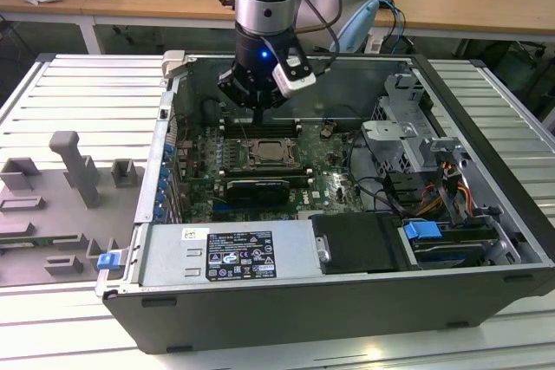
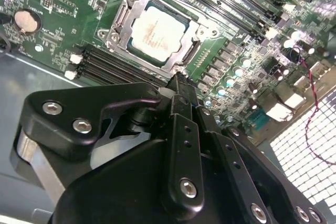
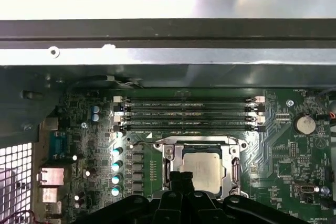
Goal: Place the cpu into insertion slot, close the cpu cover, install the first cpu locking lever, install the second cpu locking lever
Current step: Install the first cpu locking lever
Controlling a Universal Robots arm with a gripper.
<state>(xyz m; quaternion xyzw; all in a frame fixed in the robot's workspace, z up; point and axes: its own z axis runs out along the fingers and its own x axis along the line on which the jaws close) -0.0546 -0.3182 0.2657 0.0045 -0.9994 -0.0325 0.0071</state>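
The cpu (image 2: 156,30) lies flat in the insertion slot (image 1: 252,156) on the green board, its pale metal top showing. The cpu cover (image 2: 124,15) is down around it as a silvery frame, also seen in the first wrist view as cpu (image 3: 205,169) and cover (image 3: 202,145). A thin lever wire (image 3: 140,142) juts out beside the socket's corner. My gripper (image 2: 180,83) hangs just above the board at the socket's edge, on the memory-slot side, with its black fingers together and nothing between them. In the exterior view the gripper (image 1: 258,115) is inside the open case, behind the socket.
Long memory slots (image 3: 189,114) run beside the socket. A black card (image 1: 253,188) lies in front of it, with a power supply (image 1: 225,253) along the case front and a drive cage (image 1: 408,132) and cables at the exterior view's right. A grey fixture (image 1: 78,171) stands outside.
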